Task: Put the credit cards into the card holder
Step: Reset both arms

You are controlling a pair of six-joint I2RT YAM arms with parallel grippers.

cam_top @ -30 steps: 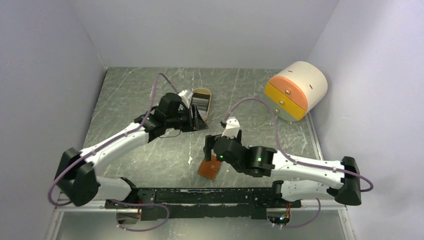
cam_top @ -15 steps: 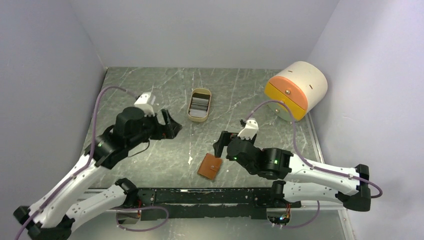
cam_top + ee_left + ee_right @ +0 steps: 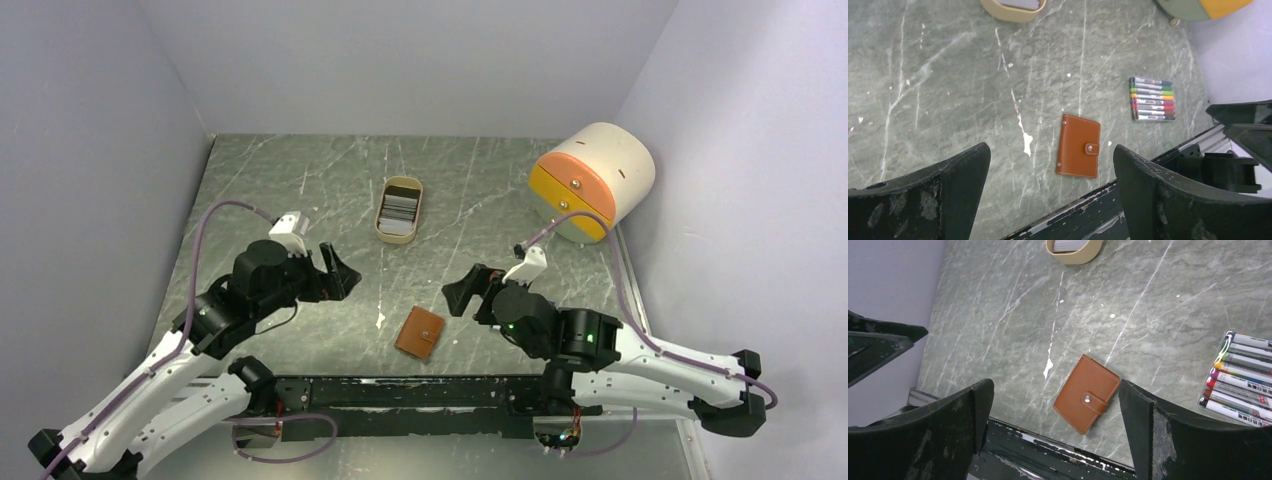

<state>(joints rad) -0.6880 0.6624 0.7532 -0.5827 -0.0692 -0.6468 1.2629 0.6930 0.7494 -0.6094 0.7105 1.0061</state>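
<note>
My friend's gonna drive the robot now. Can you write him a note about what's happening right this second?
Left pincer: open, holding nothing, on the left side.
Right pincer: open, holding nothing, on the right side.
Card holder: snapped shut, lying flat near the front edge, between the pincers.
Credit cards: stacked in the tan tray farther back.
Done: can't tell, because the shut holder hides its inside.
Left: open the holder, take the cards from the tray, slide them in.

Lilac walls [image 3: 400, 60], marbled grey tabletop [image 3: 260, 180]
</note>
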